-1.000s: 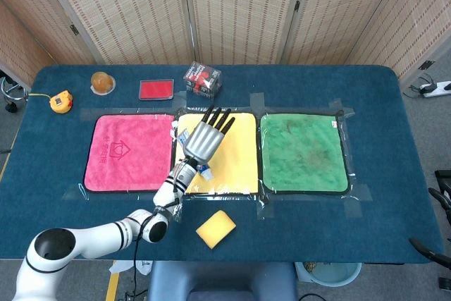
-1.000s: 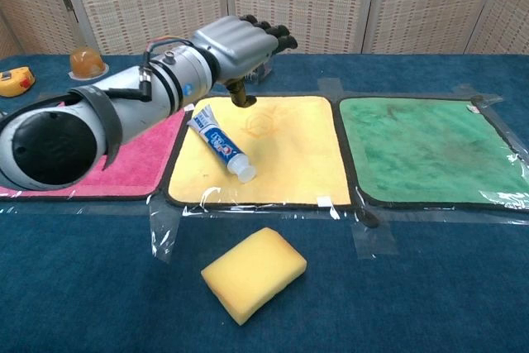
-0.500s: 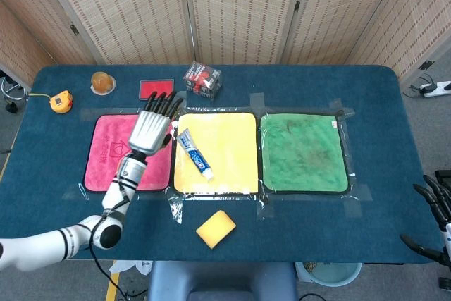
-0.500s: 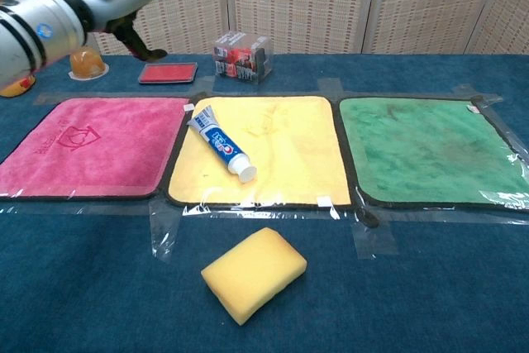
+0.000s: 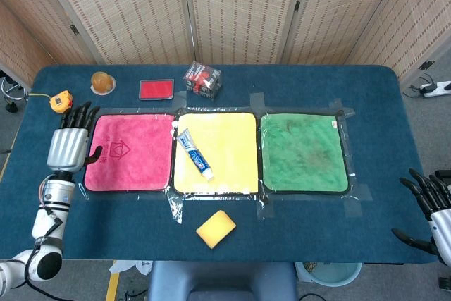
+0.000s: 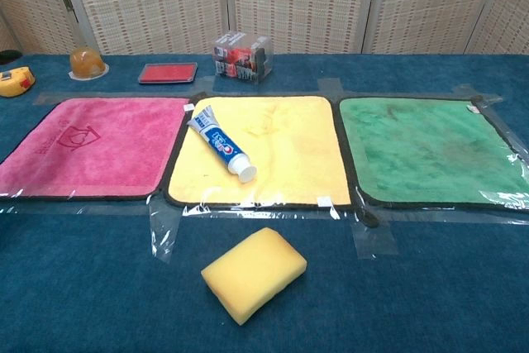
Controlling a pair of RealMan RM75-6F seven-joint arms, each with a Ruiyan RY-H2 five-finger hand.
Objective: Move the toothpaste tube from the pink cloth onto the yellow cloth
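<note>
The toothpaste tube (image 5: 195, 153) lay slantwise on the left part of the yellow cloth (image 5: 225, 156), cap toward the near edge, clear of the pink cloth (image 5: 130, 153), so by the look of it the transfer itself was done. The left hand (image 5: 69, 147) hung off the pink cloth's outer edge with its fingers apart and empty, and the right hand (image 5: 431, 211) sat at the counter's near right corner, fingers likewise spread. What remained, I judged, was only to park both arms clear.
</note>
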